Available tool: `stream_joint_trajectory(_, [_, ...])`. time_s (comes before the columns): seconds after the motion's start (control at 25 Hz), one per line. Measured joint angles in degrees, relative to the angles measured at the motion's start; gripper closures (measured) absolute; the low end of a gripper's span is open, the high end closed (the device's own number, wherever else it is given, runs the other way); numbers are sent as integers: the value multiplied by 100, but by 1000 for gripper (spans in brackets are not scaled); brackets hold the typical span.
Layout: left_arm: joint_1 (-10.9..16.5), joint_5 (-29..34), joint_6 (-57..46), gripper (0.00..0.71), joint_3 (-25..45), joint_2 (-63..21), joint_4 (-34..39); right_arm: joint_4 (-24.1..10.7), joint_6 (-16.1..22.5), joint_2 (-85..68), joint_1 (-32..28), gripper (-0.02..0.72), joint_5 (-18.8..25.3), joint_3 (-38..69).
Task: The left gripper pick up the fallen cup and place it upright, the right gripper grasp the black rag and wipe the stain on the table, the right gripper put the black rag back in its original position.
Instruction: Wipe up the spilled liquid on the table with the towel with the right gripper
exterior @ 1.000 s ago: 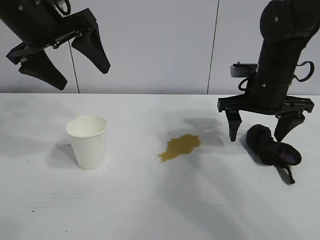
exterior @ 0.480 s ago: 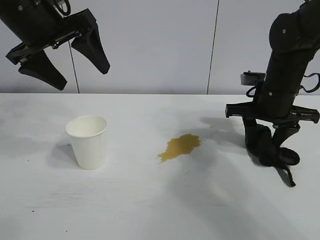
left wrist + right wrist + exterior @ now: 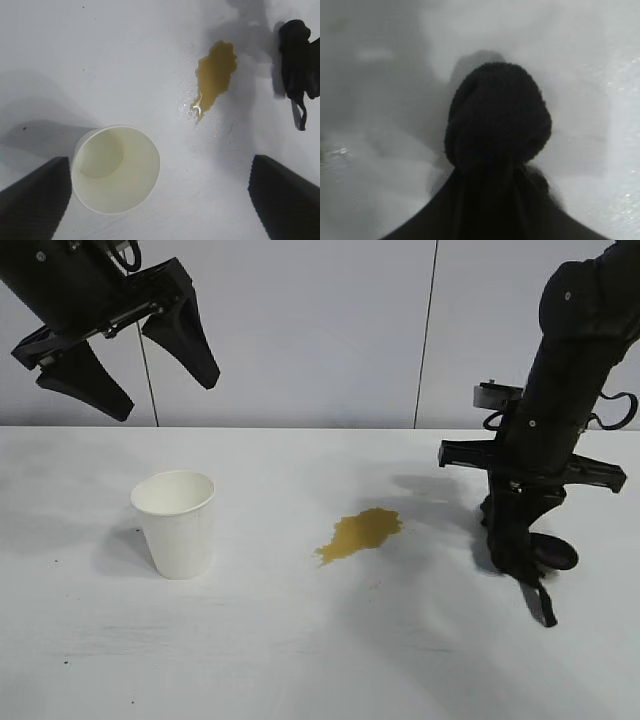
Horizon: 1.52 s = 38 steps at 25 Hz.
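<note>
The white paper cup [image 3: 176, 523] stands upright on the table [image 3: 300, 640] at the left; the left wrist view looks down into it [image 3: 116, 169]. My left gripper [image 3: 128, 375] hangs open and empty high above the cup. The amber-brown stain [image 3: 360, 533] lies at the table's middle, also in the left wrist view [image 3: 215, 75]. My right gripper [image 3: 520, 515] is shut on the black rag [image 3: 520, 545], to the right of the stain, with the rag's thin strip dangling below. The rag bulges out past the fingers in the right wrist view [image 3: 497, 117].
A pale wall with vertical seams [image 3: 430, 330] stands behind the table. The rag and its strip also show far off in the left wrist view [image 3: 296, 65].
My right gripper came down onto the rag, closed on it and shifted a little left with the rag in it. The left gripper, cup and stain have not moved.
</note>
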Motion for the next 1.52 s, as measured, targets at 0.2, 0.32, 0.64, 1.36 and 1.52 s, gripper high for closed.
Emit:
stream_joint_trajectory(0.2, [0,0,0,16,0,0,0,226,-142,-489,333,582,-5,-32])
stream_joint_trajectory(0.32, [0,0,0,16,0,0,0,244,-142,-530,742,582,-63,-36])
stream_joint_trajectory(0.64, [0,0,-2,16,0,0,0,265,-82,-425,1724,582,-793,-36])
stream_joint_trajectory(1.36, [0,105,-7,16,0,0,17,-1447,1306,407,1483,582,-1268,-38])
stream_joint_trajectory(1.52, [0,112,-7,16,0,0,17,-1603,1361,407,1101,582,-1178,-54])
